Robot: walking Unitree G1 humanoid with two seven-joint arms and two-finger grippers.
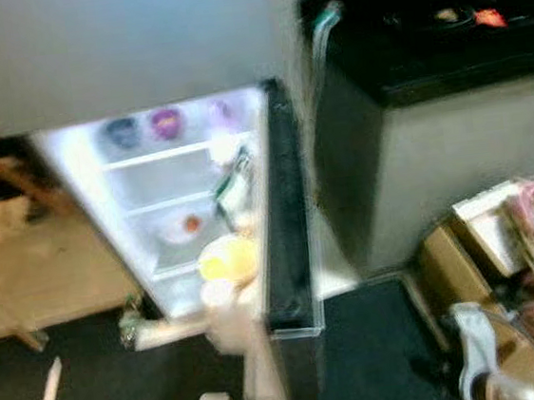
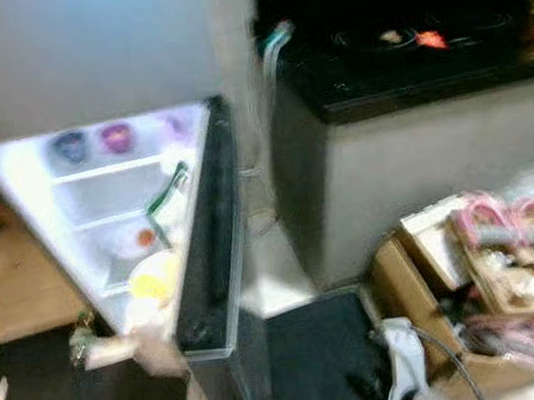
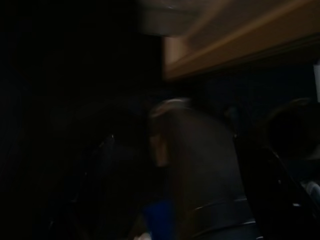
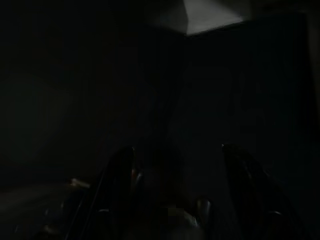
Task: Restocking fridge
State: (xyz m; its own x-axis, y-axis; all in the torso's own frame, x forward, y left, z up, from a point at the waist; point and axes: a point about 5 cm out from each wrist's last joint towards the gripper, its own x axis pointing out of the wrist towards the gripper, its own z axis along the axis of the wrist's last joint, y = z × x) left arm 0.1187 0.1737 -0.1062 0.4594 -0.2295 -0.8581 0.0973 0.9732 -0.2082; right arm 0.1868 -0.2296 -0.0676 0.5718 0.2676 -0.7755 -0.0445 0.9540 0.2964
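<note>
Standing before the fridge (image 1: 165,187), door (image 1: 282,208) swung wide so the lit shelves can be reached | yellow bowl (image 1: 227,259) low at the front, cups (image 1: 167,123) on top shelf | supplies box (image 1: 523,230) on floor to the right | left hand (image 3: 175,170) and right hand (image 4: 175,190) dark; cannot tell grip of either.

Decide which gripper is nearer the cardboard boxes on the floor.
Probably right. The cardboard boxes lie on the robot's right and the open fridge on its left. The right gripper and left gripper are too dark to place exactly.
</note>
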